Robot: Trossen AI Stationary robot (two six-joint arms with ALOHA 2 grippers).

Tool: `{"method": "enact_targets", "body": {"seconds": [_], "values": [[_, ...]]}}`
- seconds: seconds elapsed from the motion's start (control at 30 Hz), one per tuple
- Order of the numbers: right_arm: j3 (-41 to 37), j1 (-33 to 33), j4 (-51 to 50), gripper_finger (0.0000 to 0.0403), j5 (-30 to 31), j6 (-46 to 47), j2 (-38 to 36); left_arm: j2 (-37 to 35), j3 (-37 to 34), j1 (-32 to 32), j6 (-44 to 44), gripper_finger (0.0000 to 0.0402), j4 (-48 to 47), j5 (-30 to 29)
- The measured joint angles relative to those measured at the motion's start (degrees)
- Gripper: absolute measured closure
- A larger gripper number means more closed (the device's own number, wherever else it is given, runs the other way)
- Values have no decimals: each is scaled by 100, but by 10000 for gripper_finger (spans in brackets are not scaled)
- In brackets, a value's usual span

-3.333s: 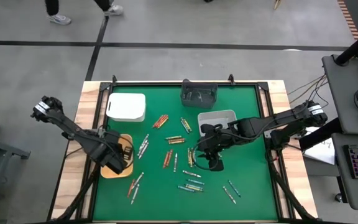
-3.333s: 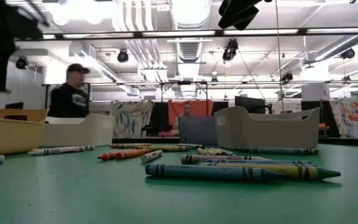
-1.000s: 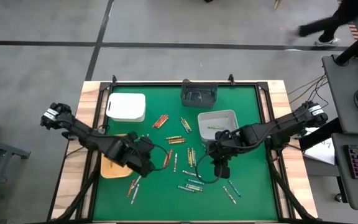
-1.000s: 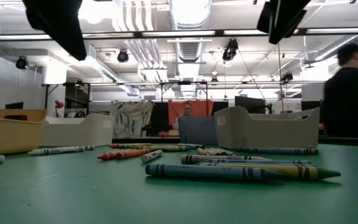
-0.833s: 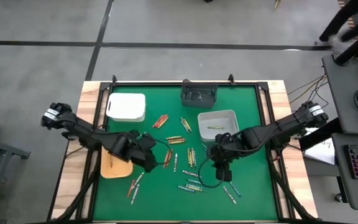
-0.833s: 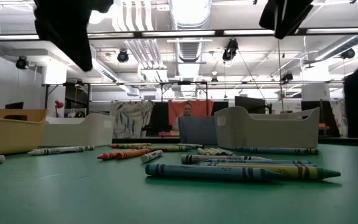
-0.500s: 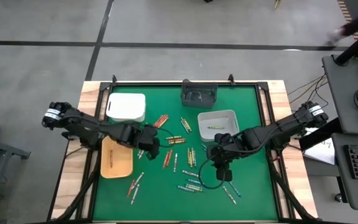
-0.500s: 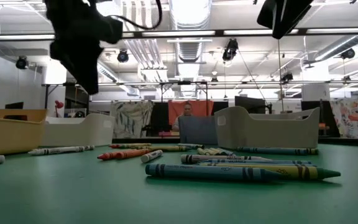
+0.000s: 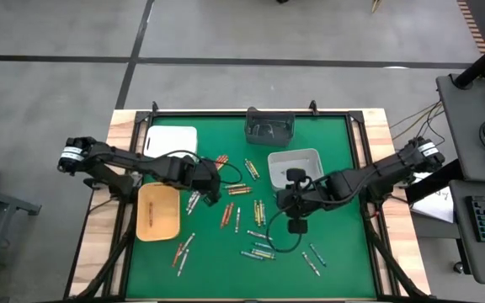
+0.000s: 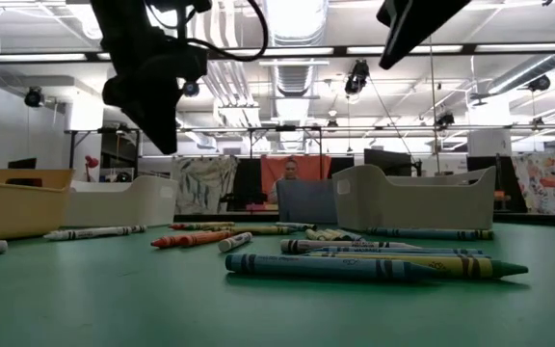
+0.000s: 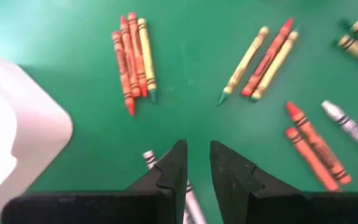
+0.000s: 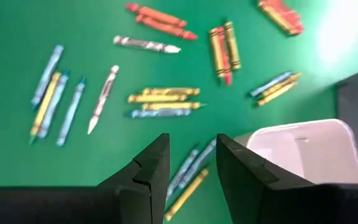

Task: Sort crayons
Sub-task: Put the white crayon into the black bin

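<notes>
Crayons [image 9: 244, 190] are lying loose across the middle of the green surface [image 9: 335, 252], in small clumps and singles. Sorting is looking partly done: at least one yellowish stick is showing inside the grey-white bin [image 9: 294, 164], the tan tray [image 9: 158, 213] is showing a reddish-brown one, while the white tray [image 9: 170, 140] is showing nothing I can make out.

Left gripper [image 9: 209, 187] is hanging above the surface just right of the tan tray, near the red-orange group [image 9: 218, 163]. In its wrist view the fingers [image 11: 169, 177] are parted only by a narrow slot, holding nothing. A grey-white crayon [image 11: 149, 158] is lying just ahead of the tips, partly hidden by them. Likely reason for the pose: lining up over that stick so the narrow gap can straddle it.

Right gripper [image 9: 297, 210] is hovering beside the grey-white bin's near corner, above the yellow and green-blue cluster [image 9: 259, 212]. Its fingers [image 12: 151, 171] are spread, empty, with blue and yellow sticks [image 12: 194, 165] showing in the gap. It is probably staying close to the bin to keep carries short.

Low view is showing both arms well clear of the surface, so neither is touching a crayon. Tight clumps may make a single-stick pinch awkward.
</notes>
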Motion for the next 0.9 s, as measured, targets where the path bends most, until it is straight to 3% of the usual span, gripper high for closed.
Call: {"method": "enact_targets", "body": {"seconds": [0.33, 0.63, 0.9], "values": [[0, -8, 89, 284, -76, 320, -2, 0, 0, -728, -319, 349, 1417, 3], [0, 80, 24, 284, -1300, 1549, -2, 2, 0, -1440, -1369, 349, 2123, -202], [0, 534, -38, 284, -1368, 2089, 0, 487, -7, -1963, -1713, 349, 2878, -482]]}}
